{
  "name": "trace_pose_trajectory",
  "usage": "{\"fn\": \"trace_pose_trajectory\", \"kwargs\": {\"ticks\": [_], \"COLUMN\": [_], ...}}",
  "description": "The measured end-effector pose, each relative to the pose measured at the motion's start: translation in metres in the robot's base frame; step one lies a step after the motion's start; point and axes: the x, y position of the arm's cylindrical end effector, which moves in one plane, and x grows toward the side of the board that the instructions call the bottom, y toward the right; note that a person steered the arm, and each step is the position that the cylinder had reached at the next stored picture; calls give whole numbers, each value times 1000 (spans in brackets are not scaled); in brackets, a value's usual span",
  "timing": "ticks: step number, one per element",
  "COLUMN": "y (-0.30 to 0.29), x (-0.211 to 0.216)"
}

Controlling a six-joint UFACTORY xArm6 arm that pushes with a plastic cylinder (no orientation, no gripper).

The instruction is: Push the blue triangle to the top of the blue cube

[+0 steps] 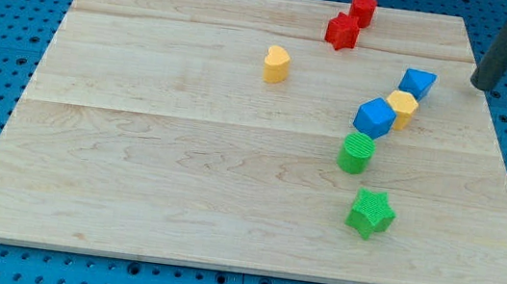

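Note:
The blue triangle (419,82) lies at the view's right, in the upper half of the wooden board (134,166). The blue cube (374,117) sits below and left of it. A yellow hexagonal block (401,108) lies between them, touching the cube's right side. My tip (479,85) is at the board's right edge, to the right of the blue triangle and apart from it.
A green cylinder (357,153) sits just below the blue cube and a green star (370,213) lies lower. A red cylinder (363,9) and a red star (342,32) sit at the top. A yellow heart (277,64) lies above centre.

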Motion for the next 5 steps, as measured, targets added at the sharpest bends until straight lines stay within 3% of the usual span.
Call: {"fn": "trace_pose_trajectory", "kwargs": {"ticks": [1, 2, 3, 5], "y": [-61, -173, -215, -144], "x": [0, 17, 29, 31]}}
